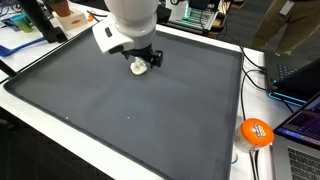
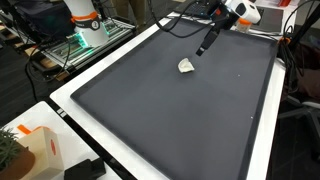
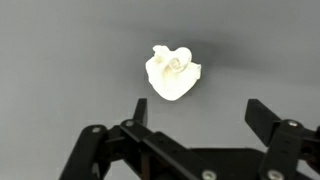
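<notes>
A small lumpy white object (image 3: 173, 73) lies on the dark grey mat (image 3: 60, 60). In the wrist view it sits just beyond and a little left of the gap between my fingers. My gripper (image 3: 200, 110) hangs above the mat, open, with nothing between its black fingertips (image 3: 262, 112). Both exterior views show the white object (image 1: 138, 67) (image 2: 187, 66) towards the far part of the mat. The gripper (image 1: 147, 56) (image 2: 204, 47) hovers right by it without touching.
The mat (image 1: 120, 120) is framed by a white table border (image 2: 70, 95). An orange round object (image 1: 256, 132) and laptops (image 1: 300, 80) with cables lie off one side. A cardboard box (image 2: 32, 150) stands at a corner, and equipment (image 2: 85, 20) behind.
</notes>
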Controlling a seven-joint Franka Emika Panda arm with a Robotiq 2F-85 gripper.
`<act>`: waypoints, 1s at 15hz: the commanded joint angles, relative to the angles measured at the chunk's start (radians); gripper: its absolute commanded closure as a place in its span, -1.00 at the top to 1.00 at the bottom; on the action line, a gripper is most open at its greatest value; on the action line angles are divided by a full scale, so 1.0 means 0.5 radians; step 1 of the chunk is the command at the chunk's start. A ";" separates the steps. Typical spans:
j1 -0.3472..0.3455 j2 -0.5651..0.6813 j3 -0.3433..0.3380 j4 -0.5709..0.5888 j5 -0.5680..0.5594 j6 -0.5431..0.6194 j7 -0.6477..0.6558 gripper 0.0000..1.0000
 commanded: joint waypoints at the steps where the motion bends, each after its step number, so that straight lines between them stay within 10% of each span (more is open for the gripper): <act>1: 0.033 0.180 -0.039 0.253 -0.020 -0.184 -0.014 1.00; 15: 0.034 0.616 -0.064 0.875 -0.001 -0.644 -0.118 1.00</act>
